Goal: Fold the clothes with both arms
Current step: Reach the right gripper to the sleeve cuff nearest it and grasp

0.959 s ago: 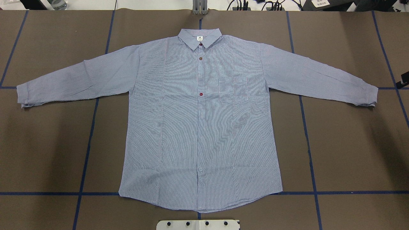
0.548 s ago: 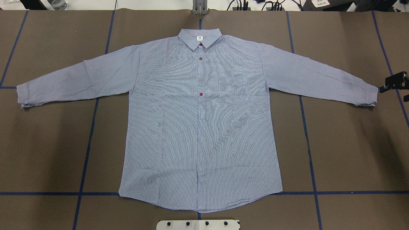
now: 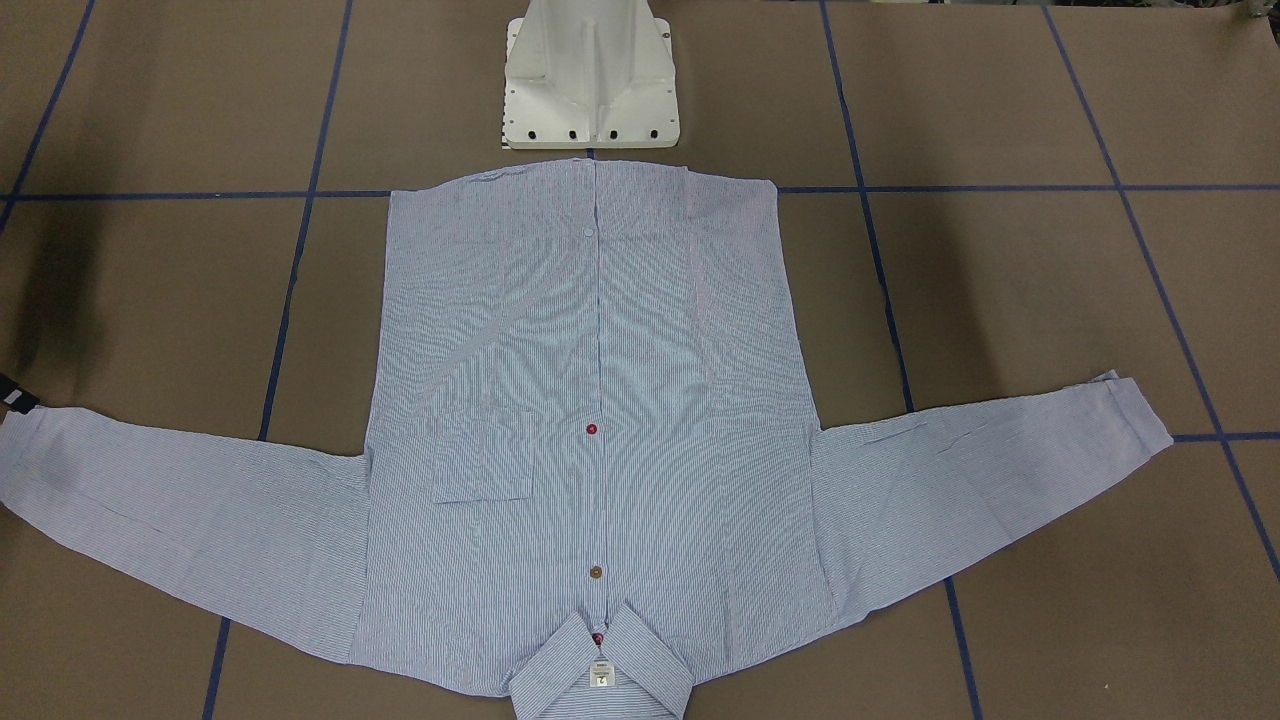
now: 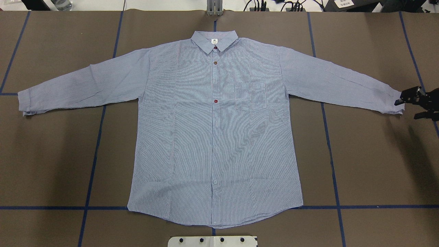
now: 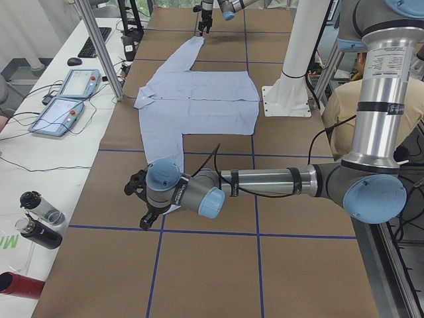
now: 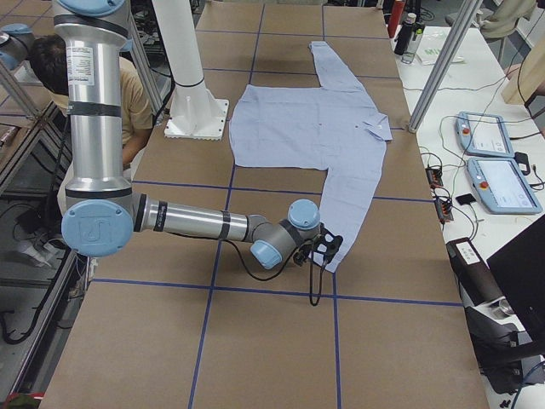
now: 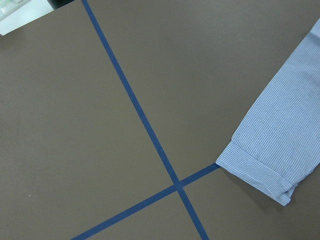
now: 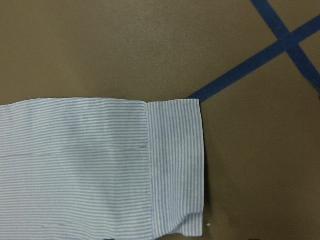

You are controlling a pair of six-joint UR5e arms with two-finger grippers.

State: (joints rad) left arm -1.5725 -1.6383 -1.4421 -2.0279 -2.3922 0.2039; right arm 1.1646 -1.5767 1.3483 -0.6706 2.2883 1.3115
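One shirt (image 4: 212, 137) lies flat; right hand (image 4: 406, 109) gapes empty beside a cuff (image 4: 393, 100); left hand (image 5: 136, 205): wide open.

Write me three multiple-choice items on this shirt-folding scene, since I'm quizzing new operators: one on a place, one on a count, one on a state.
1. Where is the right gripper?
A. over the middle of the shirt
B. at a sleeve cuff
C. far from the shirt

2. How many red buttons show?
A. two
B. four
C. none

3. How does the shirt lie?
A. folded in half
B. bunched up
C. spread flat, sleeves out

Answers:
1 B: the overhead view shows it at the cuff's end.
2 A: two red ones show down the front; the others are brown and pale blue.
3 C: no fold shows in any view.
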